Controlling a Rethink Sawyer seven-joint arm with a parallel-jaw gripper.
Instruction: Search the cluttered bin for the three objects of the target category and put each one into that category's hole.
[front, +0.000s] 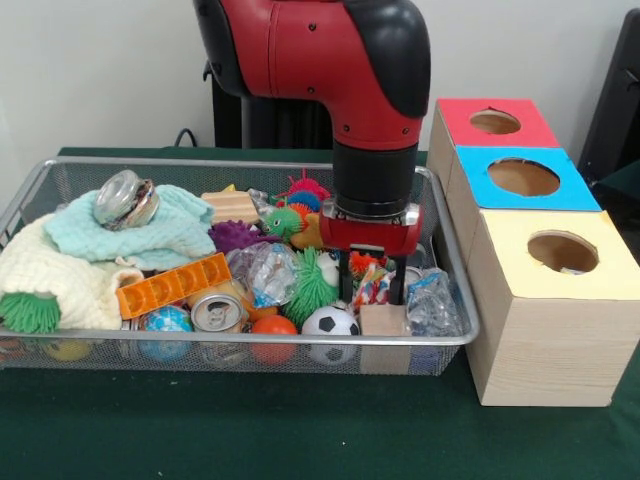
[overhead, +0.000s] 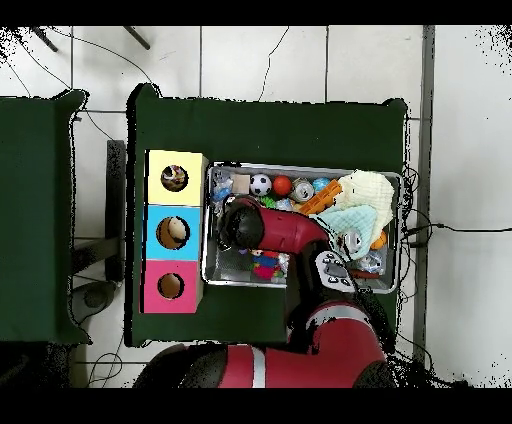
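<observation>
Wire-mesh bin (front: 455, 300): rests on a green-covered table (front: 300, 430); filled with mixed clutter.

Gripper (front: 372, 290): lowered into the bin's right-hand portion as seen from the front. Two dark fingers (front: 345, 278) hang straight down, spread apart with a clear gap between them. Nothing is pinched. Striped and red odds and ends show in the gap; whether the tips touch them I cannot tell.

Wooden block (front: 382, 320): small cube, just below and in front of the fingertips, against the bin's front wall.

Soccer ball (front: 331, 322): miniature, black and white, just beside the block on its left.

Orange ball (front: 273, 328): left of the soccer ball, at the front wall.

Drink can (front: 217, 312): top facing the front camera, left of the orange ball.

Orange perforated piece (front: 173, 285): tilted, lying above the can.

Mint cloth (front: 130, 240): heaped at the left with a glass jar (front: 125, 198) lying on it; a cream cloth (front: 50, 275) beneath.

Green spiky ball (front: 315, 283): immediately left of the fingers.

Sorting box (front: 545, 340): stands just outside the bin's right end. Three holes on top, bordered red (front: 494, 122), blue (front: 523, 177) and yellow (front: 562, 251). From overhead, something pale shows inside the blue hole and something dark in the yellow.
</observation>
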